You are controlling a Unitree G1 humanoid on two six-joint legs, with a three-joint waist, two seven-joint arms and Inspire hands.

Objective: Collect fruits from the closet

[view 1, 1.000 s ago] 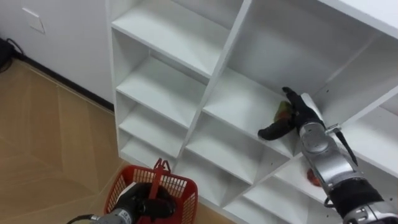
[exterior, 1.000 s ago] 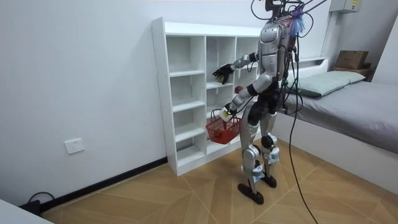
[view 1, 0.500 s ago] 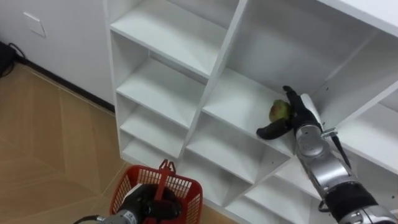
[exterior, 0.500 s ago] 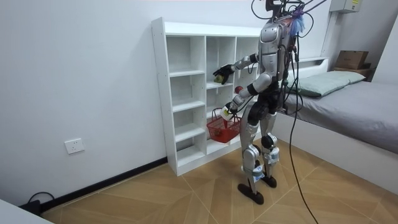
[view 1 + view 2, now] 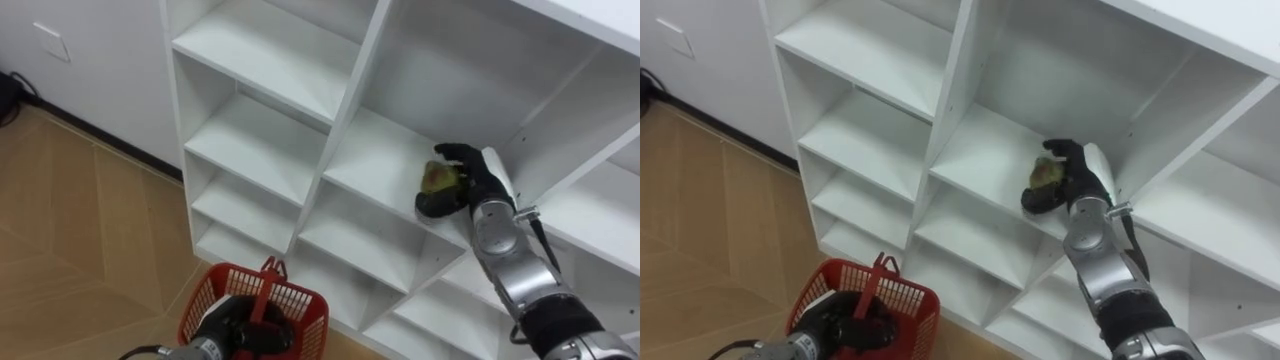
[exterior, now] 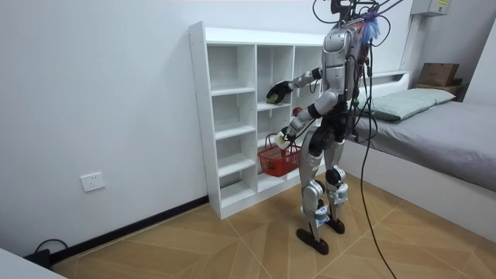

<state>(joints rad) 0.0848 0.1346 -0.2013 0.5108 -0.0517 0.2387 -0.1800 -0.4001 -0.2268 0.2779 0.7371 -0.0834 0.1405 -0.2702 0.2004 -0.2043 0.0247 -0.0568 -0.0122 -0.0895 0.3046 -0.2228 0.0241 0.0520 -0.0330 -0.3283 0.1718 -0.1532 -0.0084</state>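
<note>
I stand facing a white closet of open shelves [image 5: 270, 60]. A greenish-yellow fruit [image 5: 437, 177] rests on a middle shelf, also seen as the fruit [image 5: 1044, 172]. My right hand [image 5: 468, 182] reaches into that compartment, its fingers and thumb still wide open round the fruit. Low at the left hangs a red mesh basket [image 5: 300, 297] in front of the bottom shelves. My left hand [image 5: 232, 328] is shut on its upright red handle. In the room view the fruit [image 6: 272, 98] shows at chest height and the basket [image 6: 279, 161] at thigh height.
The closet [image 6: 232, 116] stands against a white wall on a wooden floor [image 5: 70, 220]. A bed [image 6: 434, 116] lies behind me at the room view's right. A wall socket [image 6: 92, 181] sits low at the room view's left.
My right hand was open beside the fruit a second ago; its fingers are now starting to close round it. The basket stays in my left hand.
</note>
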